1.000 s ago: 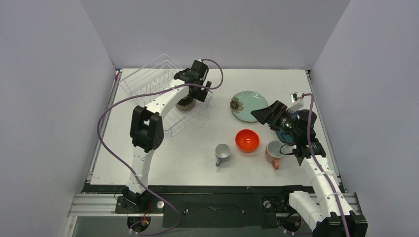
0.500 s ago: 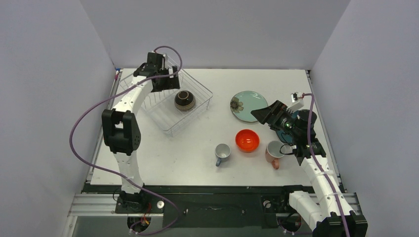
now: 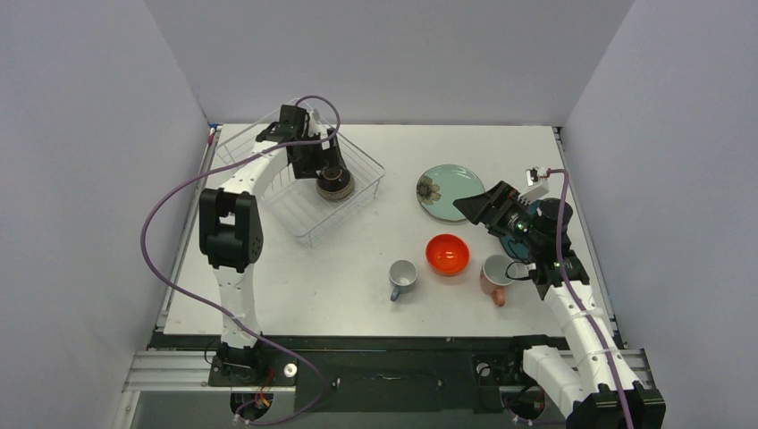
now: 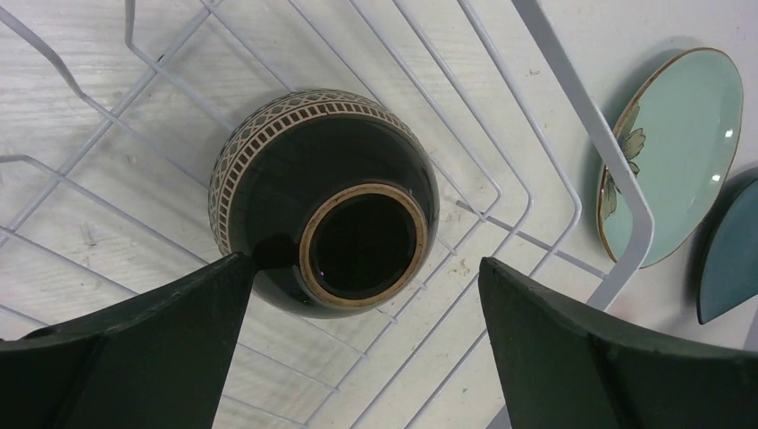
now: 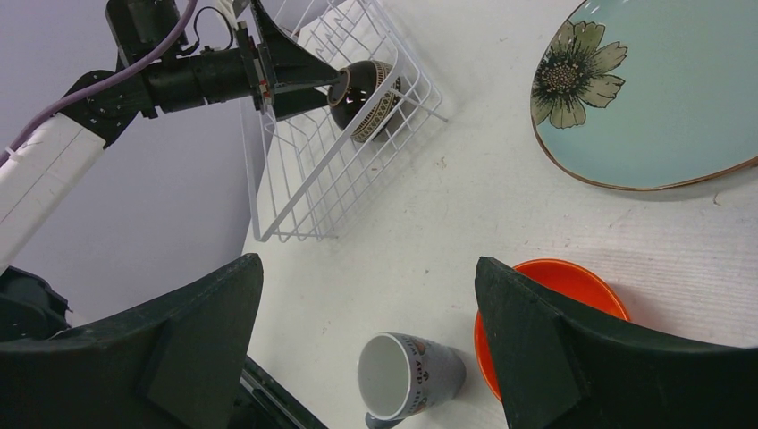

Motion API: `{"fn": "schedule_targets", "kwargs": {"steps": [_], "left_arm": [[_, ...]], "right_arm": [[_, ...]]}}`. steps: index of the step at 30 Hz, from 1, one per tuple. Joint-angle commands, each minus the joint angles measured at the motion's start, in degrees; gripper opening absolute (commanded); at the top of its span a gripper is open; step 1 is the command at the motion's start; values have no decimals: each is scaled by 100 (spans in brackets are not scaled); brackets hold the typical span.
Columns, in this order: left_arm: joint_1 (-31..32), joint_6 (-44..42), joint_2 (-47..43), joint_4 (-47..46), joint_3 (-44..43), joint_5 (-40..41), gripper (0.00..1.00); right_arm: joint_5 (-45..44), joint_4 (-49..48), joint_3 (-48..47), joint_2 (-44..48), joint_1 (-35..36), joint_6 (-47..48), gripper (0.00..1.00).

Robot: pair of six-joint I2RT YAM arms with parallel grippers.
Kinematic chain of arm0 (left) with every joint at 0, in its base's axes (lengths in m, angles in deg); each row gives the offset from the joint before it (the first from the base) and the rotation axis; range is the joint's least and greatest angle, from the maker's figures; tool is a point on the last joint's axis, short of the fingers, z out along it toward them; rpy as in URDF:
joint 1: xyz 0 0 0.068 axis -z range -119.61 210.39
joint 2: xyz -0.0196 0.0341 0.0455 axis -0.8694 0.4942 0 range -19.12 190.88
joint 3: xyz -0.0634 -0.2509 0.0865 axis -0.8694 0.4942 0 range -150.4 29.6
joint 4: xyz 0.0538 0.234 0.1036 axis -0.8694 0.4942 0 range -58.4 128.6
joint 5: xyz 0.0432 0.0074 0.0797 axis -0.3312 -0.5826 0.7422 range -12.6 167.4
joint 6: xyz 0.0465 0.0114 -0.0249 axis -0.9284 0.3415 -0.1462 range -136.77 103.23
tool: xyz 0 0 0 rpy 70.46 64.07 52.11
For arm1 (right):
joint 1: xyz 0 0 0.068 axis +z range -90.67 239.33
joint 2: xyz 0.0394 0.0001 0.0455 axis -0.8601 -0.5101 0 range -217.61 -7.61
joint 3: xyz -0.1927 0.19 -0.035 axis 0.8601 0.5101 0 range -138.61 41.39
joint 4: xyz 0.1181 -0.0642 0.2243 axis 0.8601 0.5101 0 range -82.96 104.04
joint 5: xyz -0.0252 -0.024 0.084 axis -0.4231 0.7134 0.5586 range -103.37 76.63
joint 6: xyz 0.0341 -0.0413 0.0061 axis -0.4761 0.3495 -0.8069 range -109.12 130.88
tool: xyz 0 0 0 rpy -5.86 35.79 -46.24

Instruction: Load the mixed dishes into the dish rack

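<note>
The brown bowl point(image 3: 335, 184) lies upside down in the white wire dish rack point(image 3: 288, 202), foot ring up point(image 4: 362, 243). My left gripper point(image 4: 362, 266) hangs open just above it, and one fingertip point(image 4: 228, 273) overlaps the bowl's edge in the left wrist view. The pale-teal flower plate point(image 3: 450, 191), orange-red bowl point(image 3: 447, 254), grey-blue mug point(image 3: 402, 278) and pink mug point(image 3: 494, 275) sit on the table. My right gripper point(image 5: 368, 264) is open and empty, raised above the grey-blue mug point(image 5: 413, 375) and orange-red bowl point(image 5: 572, 281). The right arm partly hides the dark-teal plate point(image 3: 550, 214).
The rack point(image 5: 340, 170) stands skewed at the back left, its corner near the flower plate point(image 4: 679, 152). The dark-teal plate's edge point(image 4: 728, 259) shows beside that plate. Grey walls close in the table on three sides. The left arm's purple cable loops over the table's left edge.
The left arm swung back to the rack's far-left corner, then returned above the bowl. The bowl stayed in the rack. The right arm has not moved.
</note>
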Motion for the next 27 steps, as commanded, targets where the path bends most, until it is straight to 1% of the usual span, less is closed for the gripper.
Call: {"fn": "schedule_targets", "kwargs": {"steps": [1,6,7,13,17,20,22,26,27], "left_arm": [[35,194,18,-374,73,-445,97],[63,501,-265,-944,541,-979,97],[58,532,-352,-959,639,-974,97],[-4,456,-868,-797,922,-632,96],[-50,232,-1206,-252,733,-194,96],[-52,92,-1524,90,657,207,96],[-44,-32,-1786,221,696,240,96],[45,-115,-2337,140,1056,-532,96],[188,-138,-2520,87,1120,-728,96]], "right_arm": [[-60,-351,40,82,80,-16,84],[-105,-376,54,52,148,-28,84],[-113,-371,57,42,161,-22,84],[-232,-205,40,58,269,103,84],[-520,207,-34,61,430,386,84],[-1019,692,-167,55,684,706,83],[-1498,1017,-267,34,975,848,82],[-2414,1381,-317,16,1746,935,80],[-2786,1455,-340,-4,1871,968,80]]}}
